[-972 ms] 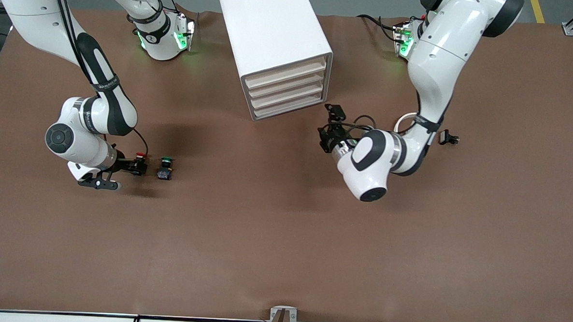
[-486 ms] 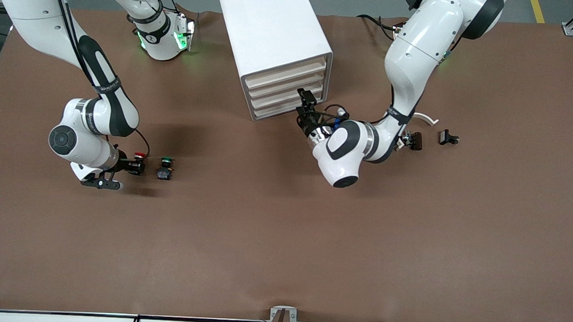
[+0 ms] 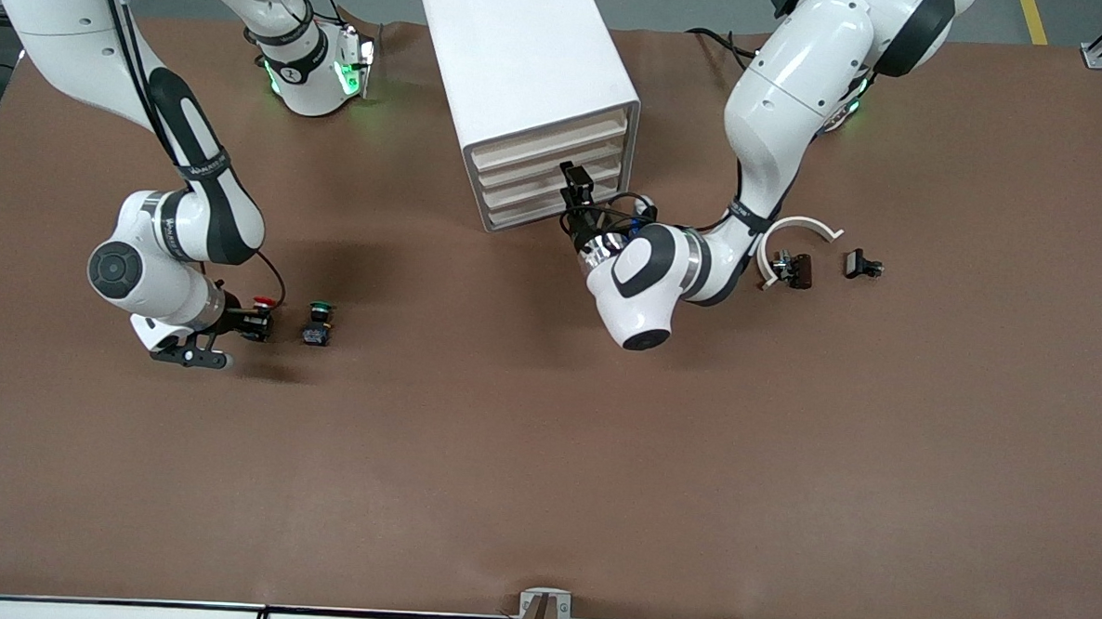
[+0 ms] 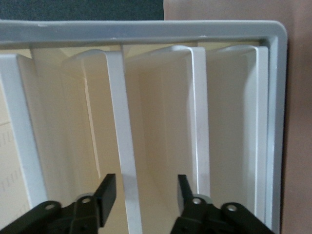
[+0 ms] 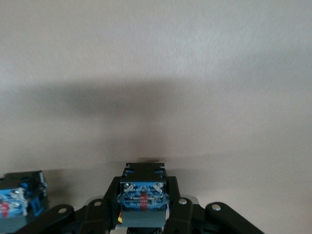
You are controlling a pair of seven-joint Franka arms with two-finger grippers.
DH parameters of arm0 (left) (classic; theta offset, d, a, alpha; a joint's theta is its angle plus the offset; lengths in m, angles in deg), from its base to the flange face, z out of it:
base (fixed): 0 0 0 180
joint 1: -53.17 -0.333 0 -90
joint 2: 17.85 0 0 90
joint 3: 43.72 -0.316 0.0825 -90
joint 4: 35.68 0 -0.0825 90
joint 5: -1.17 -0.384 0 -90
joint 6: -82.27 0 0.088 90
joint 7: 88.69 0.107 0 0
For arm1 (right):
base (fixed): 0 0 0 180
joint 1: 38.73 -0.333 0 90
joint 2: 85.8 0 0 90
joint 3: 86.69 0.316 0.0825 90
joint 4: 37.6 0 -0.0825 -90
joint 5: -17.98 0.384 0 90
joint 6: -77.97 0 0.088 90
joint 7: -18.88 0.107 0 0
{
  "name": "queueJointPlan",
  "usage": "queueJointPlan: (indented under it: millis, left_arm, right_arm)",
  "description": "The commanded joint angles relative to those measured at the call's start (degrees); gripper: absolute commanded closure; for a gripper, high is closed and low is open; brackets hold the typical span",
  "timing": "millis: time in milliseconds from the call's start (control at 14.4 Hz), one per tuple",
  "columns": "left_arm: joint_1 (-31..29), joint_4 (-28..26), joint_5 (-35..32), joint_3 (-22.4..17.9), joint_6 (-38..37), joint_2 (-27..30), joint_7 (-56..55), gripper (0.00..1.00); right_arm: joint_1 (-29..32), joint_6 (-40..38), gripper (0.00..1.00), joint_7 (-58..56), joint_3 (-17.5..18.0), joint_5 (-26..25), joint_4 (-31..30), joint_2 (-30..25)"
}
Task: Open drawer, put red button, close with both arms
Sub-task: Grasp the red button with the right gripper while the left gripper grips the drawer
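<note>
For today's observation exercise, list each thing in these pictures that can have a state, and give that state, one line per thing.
drawer unit: upright on the table, all four drawers shut.
left hand: open, at the drawer fronts, fingers either side of a drawer's edge.
right hand: shut on the red button.
red button: gripped, low at the table.
green button: standing free on the table beside the red button.

- Brown table (image 3: 544,458), matte surface.
- White drawer cabinet (image 3: 524,76), standing mid-table near the arm bases.
- Green-capped button (image 3: 318,323), toward the right arm's end.
- White curved piece (image 3: 796,229) and two small dark parts (image 3: 795,267) (image 3: 862,264), toward the left arm's end.
</note>
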Motion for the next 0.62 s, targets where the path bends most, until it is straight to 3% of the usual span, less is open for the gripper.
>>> queueJointPlan:
  millis: [0, 139, 208, 278, 556]
  left_arm:
    - [1.6, 1.1, 1.5, -0.4, -0.9, -1.1, -1.6, 0.55]
    - [1.8, 1.1, 1.8, -0.4, -0.9, -1.1, -1.9, 0.61]
    - [1.9, 1.1, 1.9, -0.4, -0.9, -1.1, -2.0, 0.76]
    - [1.8, 1.2, 2.0, -0.4, -0.9, -1.1, -2.5, 0.97]
    - [0.5, 1.7, 3.0, -0.9, -0.9, -0.9, -4.4, 1.0]
  right_arm:
    - [0.2, -10.7, 0.7, 0.0, 0.2, -0.1, 6.4, -2.2]
    - [-0.4, -23.4, 0.7, 0.4, 0.2, -0.1, 14.9, -2.0]
    - [-0.5, -27.5, 0.7, 0.7, 0.2, 0.0, 18.3, -2.0]
    - [-1.2, -30.3, 0.71, 0.8, 0.3, 0.0, 20.3, -2.3]
    - [-6.4, -44.1, 0.72, 10.7, 0.3, 0.0, 29.6, -3.2]
